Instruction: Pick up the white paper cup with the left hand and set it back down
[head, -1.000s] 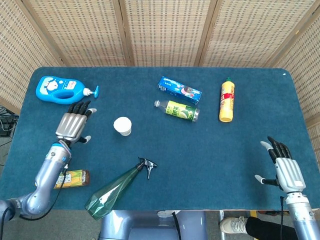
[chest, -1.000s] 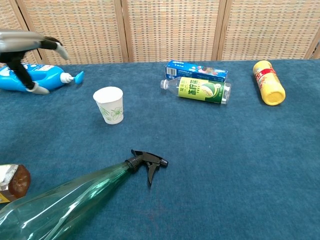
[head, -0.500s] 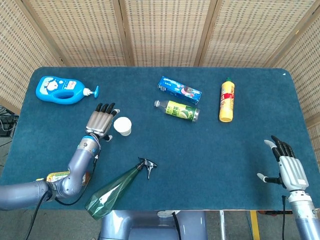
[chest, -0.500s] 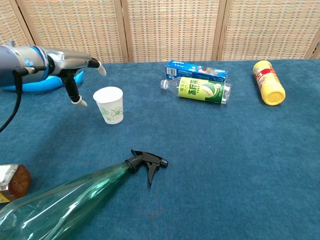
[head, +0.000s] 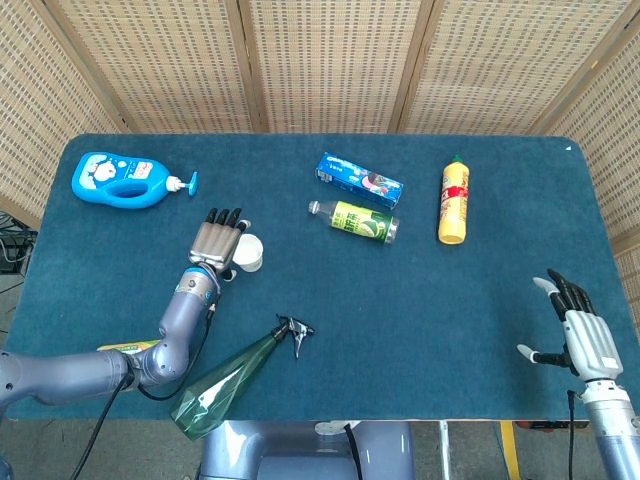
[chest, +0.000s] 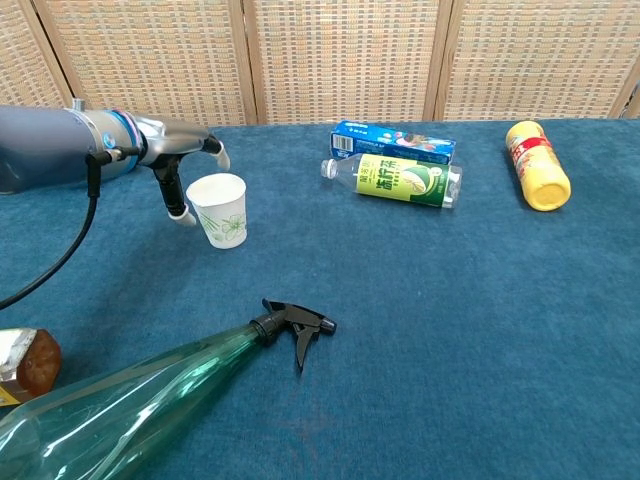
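Observation:
The white paper cup (head: 249, 252) (chest: 220, 209) with a green print stands upright on the blue table, left of centre. My left hand (head: 217, 242) (chest: 185, 160) is right beside the cup's left side, fingers spread and straight, thumb hanging down close to the cup wall. It holds nothing. Whether the thumb touches the cup I cannot tell. My right hand (head: 580, 330) hovers open near the table's front right corner, far from the cup, and shows only in the head view.
A green spray bottle (head: 235, 376) (chest: 150, 400) lies in front of the cup. A blue pump bottle (head: 122, 180), a blue box (head: 358, 180), a green drink bottle (head: 360, 221) and a yellow bottle (head: 454, 203) lie farther back. A brown bottle with a yellow label lies at the front left.
My left hand has swept right across the table from near the blue pump bottle to the cup's side. The cup has not moved. The right hand shifted slightly to the right.

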